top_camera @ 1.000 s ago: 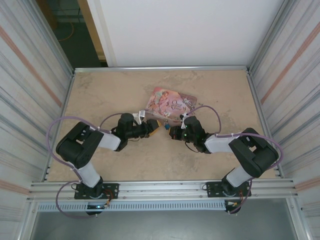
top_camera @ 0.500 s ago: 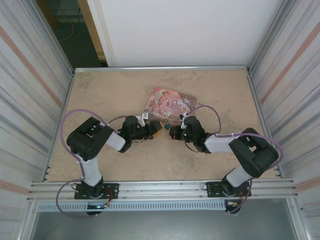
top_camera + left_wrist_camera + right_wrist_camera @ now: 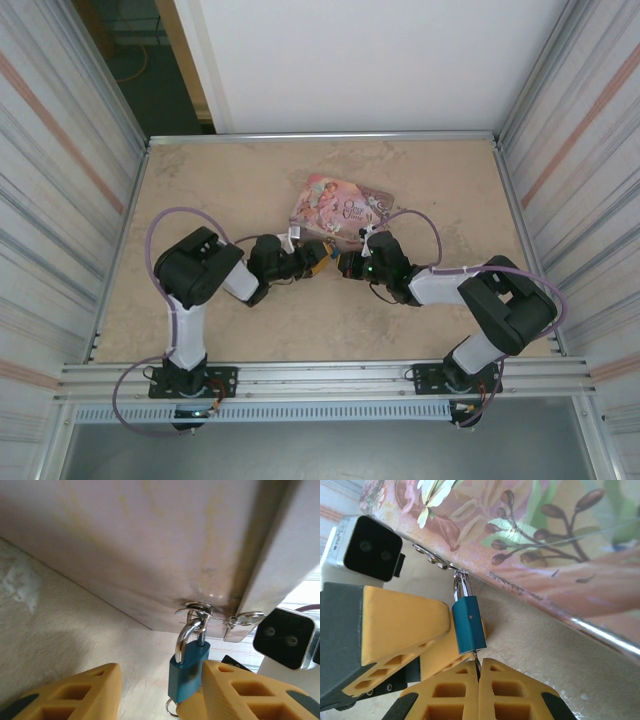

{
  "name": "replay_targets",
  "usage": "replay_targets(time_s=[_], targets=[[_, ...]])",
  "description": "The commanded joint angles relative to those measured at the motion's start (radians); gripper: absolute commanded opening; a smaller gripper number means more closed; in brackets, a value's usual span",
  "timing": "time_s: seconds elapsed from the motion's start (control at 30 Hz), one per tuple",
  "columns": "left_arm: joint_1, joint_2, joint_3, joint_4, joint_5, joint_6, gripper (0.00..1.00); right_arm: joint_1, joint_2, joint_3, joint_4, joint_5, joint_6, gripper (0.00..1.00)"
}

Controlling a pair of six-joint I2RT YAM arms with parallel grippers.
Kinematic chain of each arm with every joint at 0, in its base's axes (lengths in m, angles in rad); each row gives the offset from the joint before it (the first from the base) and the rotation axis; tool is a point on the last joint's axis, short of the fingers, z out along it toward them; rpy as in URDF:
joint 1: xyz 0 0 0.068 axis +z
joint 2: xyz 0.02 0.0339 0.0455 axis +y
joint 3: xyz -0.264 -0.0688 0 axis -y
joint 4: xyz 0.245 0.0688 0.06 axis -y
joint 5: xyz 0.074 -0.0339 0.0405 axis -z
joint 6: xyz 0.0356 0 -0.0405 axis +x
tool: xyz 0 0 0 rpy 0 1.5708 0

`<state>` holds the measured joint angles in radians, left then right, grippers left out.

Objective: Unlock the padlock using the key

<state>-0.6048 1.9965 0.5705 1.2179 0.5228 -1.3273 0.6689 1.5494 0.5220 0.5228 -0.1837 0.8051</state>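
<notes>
Right at the near side wall of the pink tin (image 3: 345, 208), see the padlock (image 3: 468, 624) hanging by its pale shackle from the tin's small metal hasp (image 3: 197, 609), blue body tilted.

Below the padlock, on the side away from the tin, find the right claw (image 3: 479, 669) with fingers pressed together. Clamped on the key (image 3: 476, 661), a dark sliver running up to the underside of the padlock body.

Beside the padlock, along the same tin wall and low over the surface (image 3: 60, 630), find the left claw (image 3: 161, 675) spread apart. Straddling the blue body, close against one finger and apart from the other.

Crowding the padlock:
- the tin wall directly behind it
- the left claw's fingers on either side
- a small ring (image 3: 171, 707) dangling under the body
- the right wrist's black camera block (image 3: 285, 637) just past the tin's corner
</notes>
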Motion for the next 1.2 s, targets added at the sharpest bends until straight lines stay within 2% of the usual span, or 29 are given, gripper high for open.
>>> replay_targets(time_s=[0.0, 0.73, 1.17], targets=[[-0.009, 0.016, 0.028, 0.061, -0.014, -0.026, 0.46, 0.011, -0.031, 0.032, 0.026, -0.008, 0.023, 0.00], [-0.013, 0.048, 0.081, 0.062, -0.010, -0.043, 0.35, 0.014, -0.032, 0.032, 0.053, -0.026, 0.102, 0.00], [-0.013, 0.026, 0.079, 0.059, -0.015, -0.027, 0.20, 0.009, -0.016, 0.035, 0.102, -0.077, 0.180, 0.01]])
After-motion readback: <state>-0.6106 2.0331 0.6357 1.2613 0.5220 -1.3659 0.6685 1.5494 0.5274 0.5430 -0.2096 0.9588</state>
